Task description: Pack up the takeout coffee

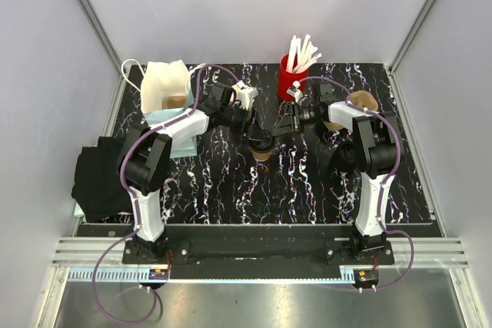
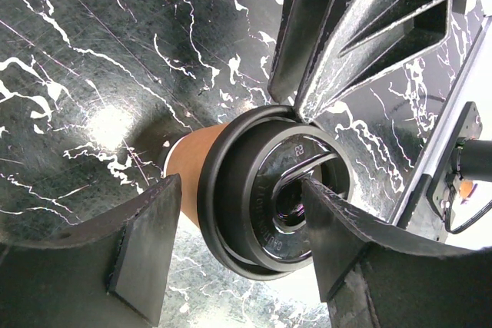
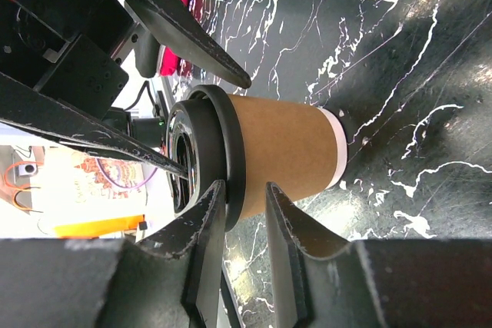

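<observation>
The takeout coffee cup (image 1: 263,155), brown kraft paper with a white base band, stands upright mid-table with the black lid (image 1: 261,142) on it. In the left wrist view my left gripper (image 2: 240,190) is open wide across the lid (image 2: 254,205). One fingertip rests on the lid's top and the other is beside the cup wall (image 2: 196,170). In the right wrist view my right gripper (image 3: 244,190) has its fingers narrowly apart next to the lid's rim (image 3: 231,151) and the cup (image 3: 284,147). Nothing is pinched between them.
A paper bag (image 1: 165,86), white inside and light blue outside, stands at the back left. A black cloth (image 1: 100,178) lies at the left edge. A red cup of white sticks (image 1: 294,74) is at the back. Brown cups (image 1: 361,101) lie behind the right arm.
</observation>
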`<state>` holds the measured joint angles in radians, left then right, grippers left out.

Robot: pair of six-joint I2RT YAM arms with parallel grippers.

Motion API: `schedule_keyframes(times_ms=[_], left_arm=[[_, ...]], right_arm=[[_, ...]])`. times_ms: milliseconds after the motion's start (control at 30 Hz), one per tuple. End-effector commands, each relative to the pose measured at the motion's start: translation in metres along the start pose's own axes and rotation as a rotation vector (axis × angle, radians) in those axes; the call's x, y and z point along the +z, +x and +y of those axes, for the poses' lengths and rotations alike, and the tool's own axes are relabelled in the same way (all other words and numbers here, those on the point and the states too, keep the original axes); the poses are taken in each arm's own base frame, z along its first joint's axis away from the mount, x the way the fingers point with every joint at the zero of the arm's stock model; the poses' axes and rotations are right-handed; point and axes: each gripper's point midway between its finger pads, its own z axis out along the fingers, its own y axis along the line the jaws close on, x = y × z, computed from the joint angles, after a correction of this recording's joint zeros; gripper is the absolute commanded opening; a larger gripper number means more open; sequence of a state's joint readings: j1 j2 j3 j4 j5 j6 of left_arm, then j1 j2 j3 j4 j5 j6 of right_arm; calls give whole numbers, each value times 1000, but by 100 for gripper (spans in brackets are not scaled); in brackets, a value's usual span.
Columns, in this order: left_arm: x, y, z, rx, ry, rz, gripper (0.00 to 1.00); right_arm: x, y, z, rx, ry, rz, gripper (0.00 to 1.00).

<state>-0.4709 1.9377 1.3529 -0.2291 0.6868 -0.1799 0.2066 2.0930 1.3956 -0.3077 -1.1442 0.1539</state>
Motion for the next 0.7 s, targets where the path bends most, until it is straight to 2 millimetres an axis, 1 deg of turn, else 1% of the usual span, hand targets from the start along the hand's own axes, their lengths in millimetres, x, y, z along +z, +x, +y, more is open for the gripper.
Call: schedule_keyframes(times_ms=[0,167,233,300,333,400,433,500,533,633,667], left_arm=[[10,37,27,-7,-114,111,66],[9,40,31,1,-134,119,66],[8,41,32,8,-142,122,65],[8,42,34,12,-150,126,65],[8,43,35,15,-151,127,65],[8,44,36,17,-155,133,64],[8,45,36,18,-153,136,64],[8,48,38,21,-158,144,64],[7,48,38,23,-160,145,64],[7,50,40,32,-167,148,64],[6,52,40,32,-167,151,64]], right_arm=[[4,1,14,-67,21,1,31],[10,4,-4,-49,99,5,27],[12,6,-17,-27,163,10,23],[14,8,-24,-23,185,16,23],[14,11,-33,-14,231,22,22],[14,17,-43,-22,276,36,22],[13,21,-52,-18,327,49,21],[15,31,-60,-28,364,80,22],[12,35,-67,-26,408,94,22],[15,49,-78,-42,461,133,23],[19,53,-74,-43,450,147,24]])
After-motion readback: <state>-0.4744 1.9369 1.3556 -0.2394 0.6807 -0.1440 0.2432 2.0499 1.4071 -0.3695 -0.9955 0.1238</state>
